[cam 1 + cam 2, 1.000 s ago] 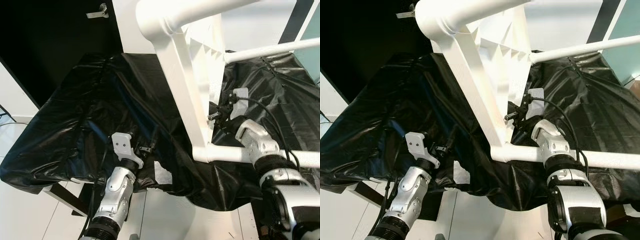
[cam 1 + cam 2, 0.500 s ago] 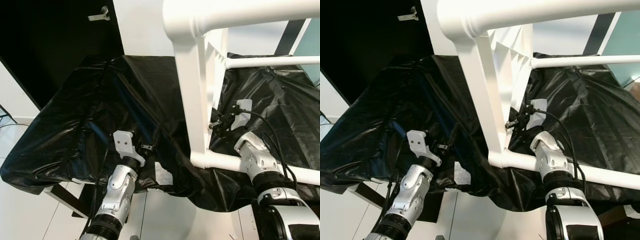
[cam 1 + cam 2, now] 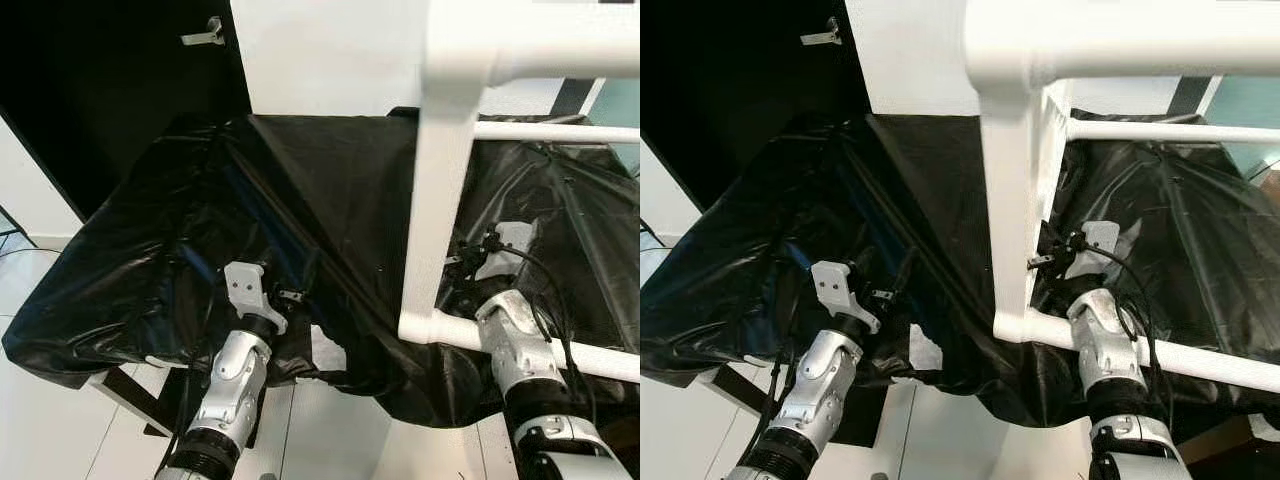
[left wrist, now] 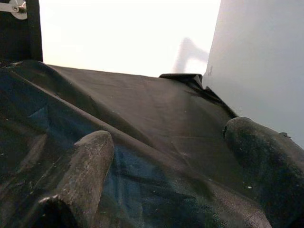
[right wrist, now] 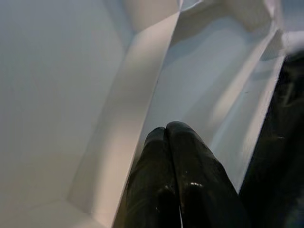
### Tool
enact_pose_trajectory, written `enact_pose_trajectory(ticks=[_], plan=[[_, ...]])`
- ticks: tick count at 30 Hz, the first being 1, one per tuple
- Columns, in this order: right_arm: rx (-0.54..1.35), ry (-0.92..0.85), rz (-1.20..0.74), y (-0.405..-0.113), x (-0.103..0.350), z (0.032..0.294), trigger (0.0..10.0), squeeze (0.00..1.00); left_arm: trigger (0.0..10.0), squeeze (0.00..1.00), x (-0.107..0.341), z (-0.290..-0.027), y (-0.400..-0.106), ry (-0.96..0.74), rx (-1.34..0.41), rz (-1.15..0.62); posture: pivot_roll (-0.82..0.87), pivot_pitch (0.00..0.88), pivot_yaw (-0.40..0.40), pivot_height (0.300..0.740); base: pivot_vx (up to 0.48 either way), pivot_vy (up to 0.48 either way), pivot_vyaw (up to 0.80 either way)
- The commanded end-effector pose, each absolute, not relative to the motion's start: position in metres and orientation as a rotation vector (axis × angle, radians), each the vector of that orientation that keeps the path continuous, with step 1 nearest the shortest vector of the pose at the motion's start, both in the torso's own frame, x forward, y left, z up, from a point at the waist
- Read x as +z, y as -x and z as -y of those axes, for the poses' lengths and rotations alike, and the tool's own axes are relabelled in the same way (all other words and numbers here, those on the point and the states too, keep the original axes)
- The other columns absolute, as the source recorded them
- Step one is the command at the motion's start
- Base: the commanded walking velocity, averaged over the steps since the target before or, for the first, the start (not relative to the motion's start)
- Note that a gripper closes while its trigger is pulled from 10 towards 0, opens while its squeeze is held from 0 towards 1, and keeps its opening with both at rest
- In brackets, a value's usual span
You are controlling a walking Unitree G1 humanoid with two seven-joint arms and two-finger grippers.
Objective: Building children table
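A white plastic table frame (image 3: 435,200) stands tilted up on a black sheet (image 3: 200,200), one thick leg upright and a rail (image 3: 520,345) running low to the right. My right gripper (image 3: 1045,262) reaches in behind that leg. In the right wrist view its fingers (image 5: 166,130) are pressed together against a thin rib on the table's white underside (image 5: 85,71). My left gripper (image 4: 171,137) is open, both fingers held above the black sheet (image 4: 156,118) left of the frame, holding nothing. Its wrist (image 3: 245,285) sits near the sheet's front edge.
The black sheet drapes over a low surface and hangs off its front edge (image 3: 330,375). Behind are a dark door with a metal handle (image 3: 205,32) and a white wall (image 3: 330,60). White floor (image 3: 40,420) lies below at the left.
The white frame has swung to the right and stands more upright. My right arm has moved right with it. The left arm has stayed put.
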State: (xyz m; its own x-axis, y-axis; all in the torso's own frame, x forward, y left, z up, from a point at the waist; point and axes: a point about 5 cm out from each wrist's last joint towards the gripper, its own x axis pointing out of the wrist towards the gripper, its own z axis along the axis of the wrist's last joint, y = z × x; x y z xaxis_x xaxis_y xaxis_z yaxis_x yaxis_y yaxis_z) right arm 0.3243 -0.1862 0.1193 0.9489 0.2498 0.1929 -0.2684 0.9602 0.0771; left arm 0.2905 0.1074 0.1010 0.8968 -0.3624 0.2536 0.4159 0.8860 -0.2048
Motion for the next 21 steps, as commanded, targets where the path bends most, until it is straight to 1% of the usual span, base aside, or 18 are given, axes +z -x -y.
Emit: enact_pose_trajectory(ticks=[1, 4, 7, 14, 21], plan=[[0.184, -0.106, 0.097, -0.317, 0.097, 0.192, 10.0, 0.0, 10.0, 0.0, 0.104, -0.098, -0.286, 0.217, -0.646, 0.252, -0.08, 0.0, 0.058, 0.74, 0.0, 0.0, 0.0], [0.035, -0.059, 0.14, -0.312, 0.097, 0.203, 10.0, 0.0, 10.0, 0.0, 0.104, -0.096, -0.287, 0.217, -0.647, 0.254, -0.08, 0.0, 0.057, 0.74, 0.0, 0.0, 0.0], [0.024, -0.052, 0.147, -0.311, 0.098, 0.203, 10.0, 0.0, 10.0, 0.0, 0.104, -0.096, -0.287, 0.217, -0.647, 0.254, -0.08, 0.0, 0.057, 0.74, 0.0, 0.0, 0.0], [0.033, -0.025, 0.217, -0.32, 0.12, 0.198, 10.0, 0.0, 10.0, 0.0, 0.102, -0.093, -0.286, 0.216, -0.657, 0.248, -0.09, 0.0, 0.053, 0.74, 0.0, 0.0, 0.0], [-0.02, -0.012, 0.203, -0.321, 0.119, 0.201, 10.0, 0.0, 10.0, 0.0, 0.102, -0.094, -0.286, 0.217, -0.652, 0.25, -0.08, 0.0, 0.049, 0.74, 0.0, 0.0, 0.0]])
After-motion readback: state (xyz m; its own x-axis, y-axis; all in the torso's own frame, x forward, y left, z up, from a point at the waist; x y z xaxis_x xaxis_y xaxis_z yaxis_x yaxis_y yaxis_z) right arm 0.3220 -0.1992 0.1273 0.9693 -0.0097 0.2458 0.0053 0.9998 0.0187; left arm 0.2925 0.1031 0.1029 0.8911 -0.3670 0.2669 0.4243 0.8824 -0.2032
